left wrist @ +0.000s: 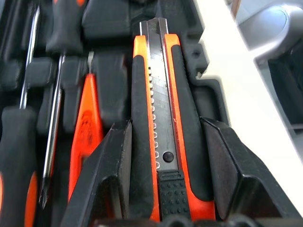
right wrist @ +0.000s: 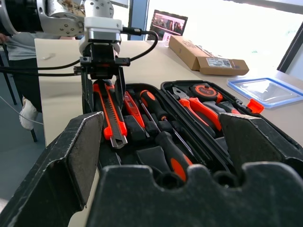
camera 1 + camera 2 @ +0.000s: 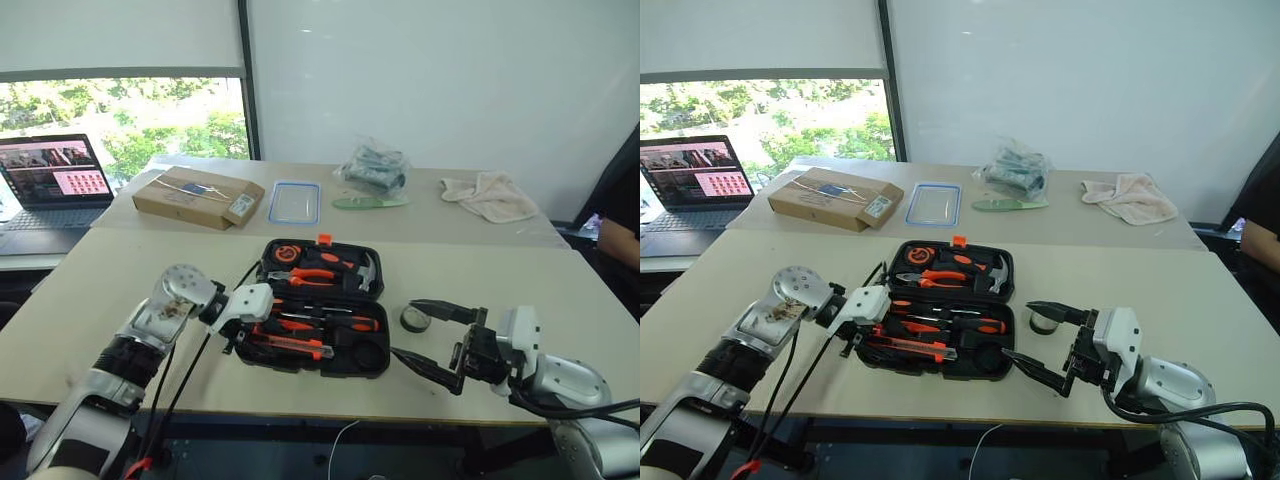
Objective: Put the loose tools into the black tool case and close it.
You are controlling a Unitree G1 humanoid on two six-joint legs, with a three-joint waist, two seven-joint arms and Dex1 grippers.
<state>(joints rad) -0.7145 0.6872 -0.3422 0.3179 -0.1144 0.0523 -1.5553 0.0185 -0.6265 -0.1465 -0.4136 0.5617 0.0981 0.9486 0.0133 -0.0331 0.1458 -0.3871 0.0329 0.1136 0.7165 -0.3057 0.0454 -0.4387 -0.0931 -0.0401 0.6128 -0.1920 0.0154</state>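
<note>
- Left gripper (image 1: 163, 156): fingers (image 1: 111, 175) straddle the knife (image 1: 158, 118), one pad on each long flank, pinching it at its rear end; the blade tip points away from the fingers.
- Knife lies in the case (image 3: 372, 362), in the recess along the front edge. Just past one finger: tester (image 1: 86, 123), then the two screwdrivers (image 1: 49, 94), all lying in their slots.
- Right gripper (image 3: 432, 338): fingers spread wide, holding nothing. The tape roll (image 3: 415, 319) sits on the table (image 3: 100, 290) beside the upper fingertip, just outside the case's right end and apart from it.
- Case open, lid flat behind; orange latch (image 3: 324, 240) at the lid's far edge.
- Step in hand, as I judge it: seating the knife. Do it well by pressing it flat until both ends sink level with the recess, then spreading the fingers straight apart and lifting clear without dragging the handle out. A tilted knife would likely stop the lid from shutting.
- Left to do, by my reading: tape roll into the round recess, then fold the lid over and latch it.
- Writing: the cardboard box (image 3: 196, 197) carries a white sticker, too small to read. Laptop (image 3: 50, 180) screen shows pictures, no legible text. No brand readable on the tools.
</note>
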